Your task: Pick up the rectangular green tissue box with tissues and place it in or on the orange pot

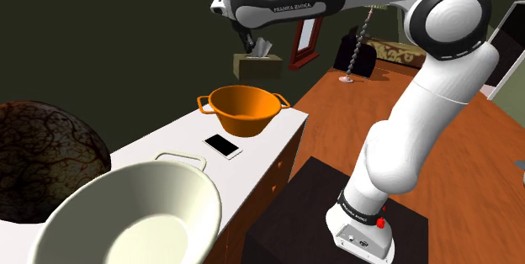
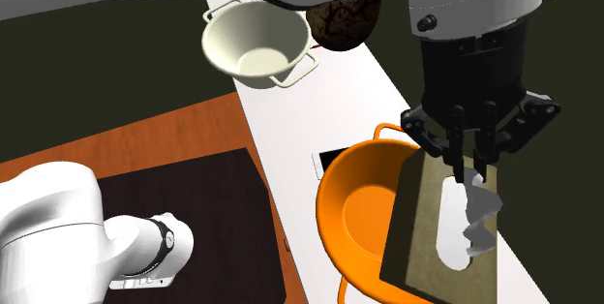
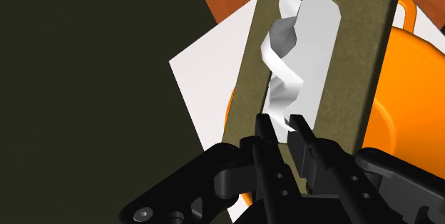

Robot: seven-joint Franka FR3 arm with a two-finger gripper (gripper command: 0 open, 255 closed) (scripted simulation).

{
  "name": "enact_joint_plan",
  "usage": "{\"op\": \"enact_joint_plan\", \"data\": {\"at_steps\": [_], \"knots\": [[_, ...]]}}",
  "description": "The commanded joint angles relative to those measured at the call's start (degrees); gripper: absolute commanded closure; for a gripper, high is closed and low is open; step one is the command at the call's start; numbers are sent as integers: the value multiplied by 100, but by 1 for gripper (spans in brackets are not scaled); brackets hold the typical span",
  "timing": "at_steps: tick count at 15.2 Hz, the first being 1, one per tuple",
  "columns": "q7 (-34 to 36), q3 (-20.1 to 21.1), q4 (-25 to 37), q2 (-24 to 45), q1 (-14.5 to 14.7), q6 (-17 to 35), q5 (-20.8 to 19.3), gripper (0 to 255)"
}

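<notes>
While the olive-green tissue box (image 1: 258, 66) hung above the orange pot (image 1: 246, 109), you had the black gripper (image 3: 281, 124) clamped on its top, right at the white tissue (image 3: 282, 80). The pot stood on the white counter (image 1: 168, 140) beside a phone (image 1: 223, 145).

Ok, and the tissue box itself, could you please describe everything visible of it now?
The tissue box looks olive-brown rather than green, a plain rectangular box with flat sides. Its top has a long rounded opening, from which a crumpled white tissue stands out. The gripper holds the box in the air, with its black fingers shut at one end of the opening. The box hangs higher than the orange pot and apart from it.
</notes>
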Motion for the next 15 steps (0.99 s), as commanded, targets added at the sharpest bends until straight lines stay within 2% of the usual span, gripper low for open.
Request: {"op": "enact_joint_plan", "data": {"at_steps": [1, 15], "knots": [[68, -14, -150, -12, -11, 125, -24, 255], [664, -65, -1022, 102, -57, 940, -245, 255]]}}
